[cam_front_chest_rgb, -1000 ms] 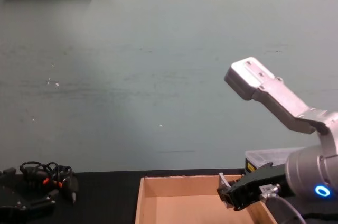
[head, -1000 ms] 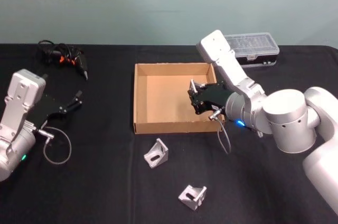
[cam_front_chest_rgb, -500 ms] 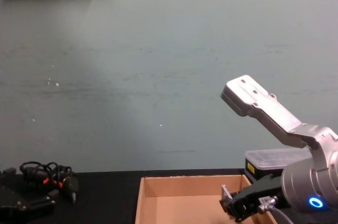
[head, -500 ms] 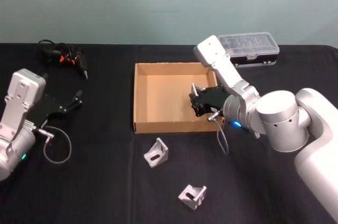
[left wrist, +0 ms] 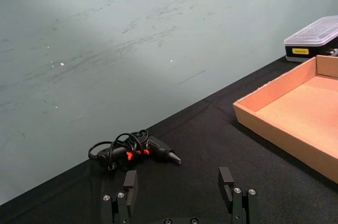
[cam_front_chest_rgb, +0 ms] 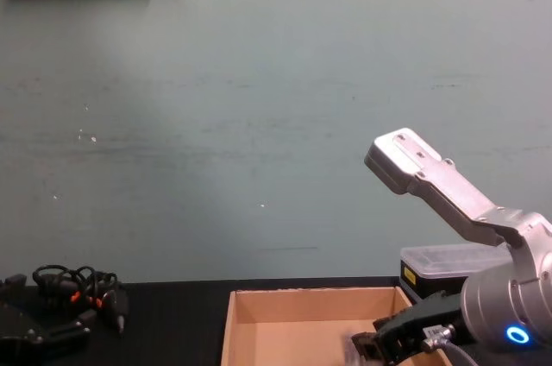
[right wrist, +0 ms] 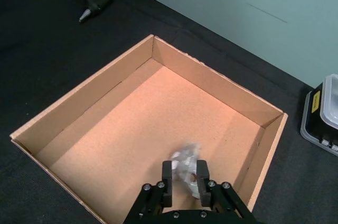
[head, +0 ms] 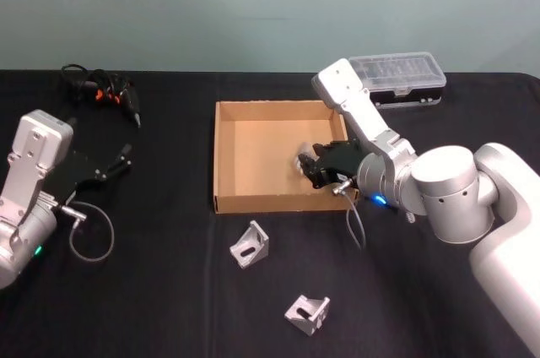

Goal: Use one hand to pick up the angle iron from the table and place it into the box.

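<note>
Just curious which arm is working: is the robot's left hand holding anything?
No, the left hand is open and nothing sits in it.

The matte black table (head: 169, 290) carries a shallow brown cardboard box (head: 278, 202) under the right gripper (head: 314, 165). Two silver angle irons (head: 250, 244) lie robotward of it, and a clear-lidded plastic case (head: 401, 71) lies beyond.

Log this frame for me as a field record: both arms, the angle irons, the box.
right gripper: open, above the box floor near its right wall
angle iron: blurred, between that gripper's fingertips
left gripper: open, parked over the table on its left side
spare angle irons: two on the table in front of the box
</note>
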You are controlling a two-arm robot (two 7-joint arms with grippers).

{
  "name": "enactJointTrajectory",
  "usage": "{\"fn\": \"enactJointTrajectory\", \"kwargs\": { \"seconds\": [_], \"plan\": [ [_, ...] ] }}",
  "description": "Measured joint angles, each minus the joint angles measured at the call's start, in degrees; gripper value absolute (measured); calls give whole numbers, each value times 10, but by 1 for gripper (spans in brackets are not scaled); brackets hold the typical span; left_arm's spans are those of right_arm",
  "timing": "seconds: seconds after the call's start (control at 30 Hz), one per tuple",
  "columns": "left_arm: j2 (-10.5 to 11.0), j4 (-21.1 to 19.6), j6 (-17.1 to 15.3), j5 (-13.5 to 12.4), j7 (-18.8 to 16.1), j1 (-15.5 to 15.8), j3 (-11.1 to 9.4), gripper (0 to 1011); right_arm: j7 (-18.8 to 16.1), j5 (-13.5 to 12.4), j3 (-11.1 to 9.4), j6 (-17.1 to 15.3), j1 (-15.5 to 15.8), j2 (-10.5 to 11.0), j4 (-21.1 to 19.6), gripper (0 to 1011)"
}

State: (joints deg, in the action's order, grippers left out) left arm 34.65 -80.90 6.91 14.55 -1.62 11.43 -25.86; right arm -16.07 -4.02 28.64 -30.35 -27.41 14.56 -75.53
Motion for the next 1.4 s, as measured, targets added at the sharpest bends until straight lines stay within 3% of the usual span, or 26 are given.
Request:
{"fn": "enactJointTrajectory", "kwargs": {
  "seconds": [0.5,0.57,0.8,1.1,1.4],
  "plan": [
    [0,0,0,0,0,0,0,1000,-15,3,-27,1,7,-5,-7,723],
    [0,0,0,0,0,0,0,1000,-17,4,-34,3,10,-5,-11,820],
    [0,0,0,0,0,0,0,1000,-24,1,-55,5,24,-1,-37,997],
    [0,0,0,0,0,0,0,1000,-45,-18,-86,7,63,22,-104,1003],
    [0,0,0,0,0,0,0,1000,-75,-57,-118,6,123,72,-200,1003]
  ]
}}
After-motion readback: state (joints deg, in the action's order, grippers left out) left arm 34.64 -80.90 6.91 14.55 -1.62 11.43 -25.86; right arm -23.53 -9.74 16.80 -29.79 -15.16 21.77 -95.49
